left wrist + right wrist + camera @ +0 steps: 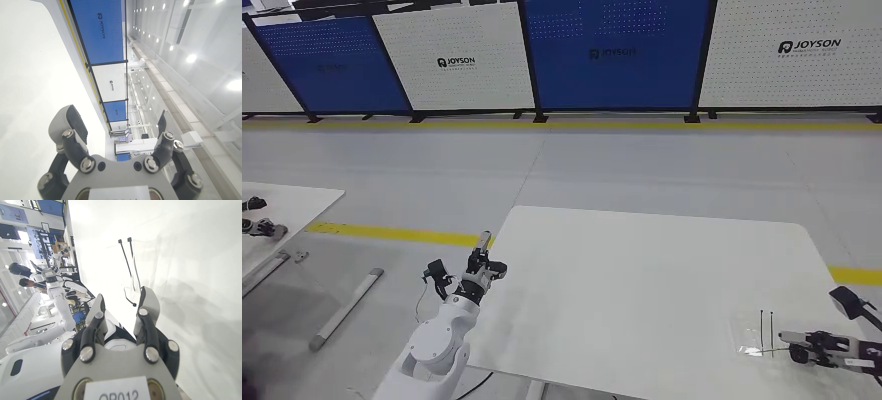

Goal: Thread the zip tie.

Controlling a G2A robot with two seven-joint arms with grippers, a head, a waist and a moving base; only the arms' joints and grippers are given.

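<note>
Several zip ties (125,258) lie just beyond right gripper (122,293).

White table (642,290), corners rounded; clear plastic sheet (745,330) laid flat near front right corner; three black zip ties (125,257) laid on sheet, two side by side, third curved beside them

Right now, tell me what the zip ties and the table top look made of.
Zip ties: likely black plastic, matte; thin, bending strips with blocky heads. Table top: smooth white board, perhaps laminate; even surface, no grain.
</note>
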